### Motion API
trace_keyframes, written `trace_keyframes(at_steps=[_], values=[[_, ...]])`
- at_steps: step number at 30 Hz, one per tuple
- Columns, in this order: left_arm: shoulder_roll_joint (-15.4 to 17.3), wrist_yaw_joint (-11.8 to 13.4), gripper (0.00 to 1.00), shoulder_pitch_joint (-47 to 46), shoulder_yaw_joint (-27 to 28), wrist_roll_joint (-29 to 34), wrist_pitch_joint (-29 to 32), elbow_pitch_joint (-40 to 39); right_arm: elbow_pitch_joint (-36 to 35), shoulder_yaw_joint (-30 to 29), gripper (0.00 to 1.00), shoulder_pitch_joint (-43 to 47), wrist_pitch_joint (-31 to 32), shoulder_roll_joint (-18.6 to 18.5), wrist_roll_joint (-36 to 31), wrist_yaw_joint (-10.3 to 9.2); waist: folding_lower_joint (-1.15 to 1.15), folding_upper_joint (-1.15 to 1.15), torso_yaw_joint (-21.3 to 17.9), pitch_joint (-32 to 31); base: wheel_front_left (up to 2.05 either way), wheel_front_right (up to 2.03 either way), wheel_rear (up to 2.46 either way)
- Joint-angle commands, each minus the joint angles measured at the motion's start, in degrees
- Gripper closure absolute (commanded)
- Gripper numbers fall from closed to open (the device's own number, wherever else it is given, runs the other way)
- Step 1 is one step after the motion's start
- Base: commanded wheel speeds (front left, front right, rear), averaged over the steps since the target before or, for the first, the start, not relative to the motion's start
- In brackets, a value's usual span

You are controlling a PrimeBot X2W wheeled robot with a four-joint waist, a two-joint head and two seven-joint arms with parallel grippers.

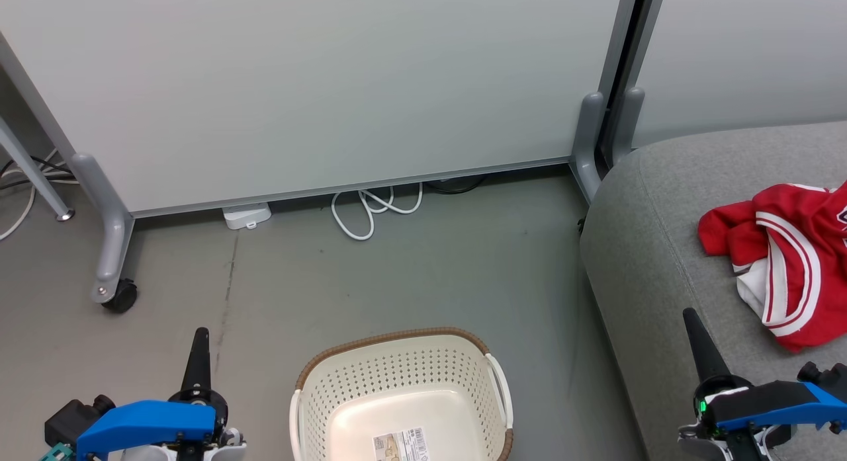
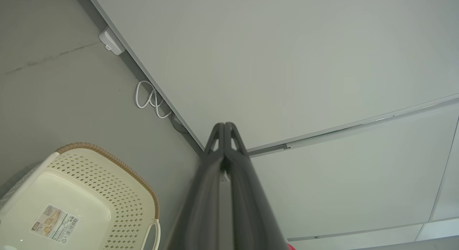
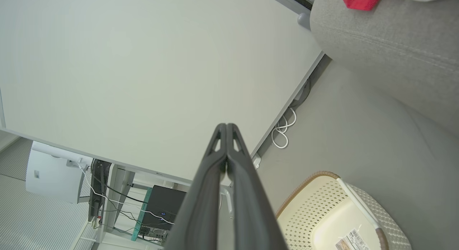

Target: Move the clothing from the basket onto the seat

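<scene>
The red, white-striped sports clothing (image 1: 787,262) is seen heaped on the large grey woven-fabric seat (image 1: 648,249), at three o'clock in the head view. The cream perforated plastic basket (image 1: 397,368), at six o'clock, shows a bare floor, so the task is judged not done. The jaws of the left gripper (image 1: 200,335) and the right gripper (image 1: 693,325) are pressed together, empty. A coiled white cable (image 1: 370,213) lies at the basket's twelve o'clock, well apart, obstructing nothing.

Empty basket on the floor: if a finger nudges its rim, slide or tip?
Probably slides: the basket looks like thin perforated plastic holding just a paper label, so likely light, and the floor looks smooth. Walls look rigid, so it should keep shape. Lifted by one handle, it would likely tilt.
</scene>
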Motion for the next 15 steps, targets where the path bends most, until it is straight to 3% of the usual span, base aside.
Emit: trace_keyframes(at_steps=[1, 15], values=[[0.1, -0.1, 1.00, -1.4, 0.4, -1.4, 0.3, -0.9, -0.7, -0.3, 1.00, -1.2, 0.3, 0.1, 1.5, 0.02, 0.00, 0.00, -0.1, 0.0, 0.00, 0.00, 0.00], [-0.1, -0.1, 1.00, -1.8, 1.6, -8.4, 2.4, -2.2, -1.1, -0.8, 1.00, -1.6, 1.6, 0.1, 9.8, 0.02, 0.00, 0.00, -0.8, 0.1, 0.00, 0.00, 0.00]])
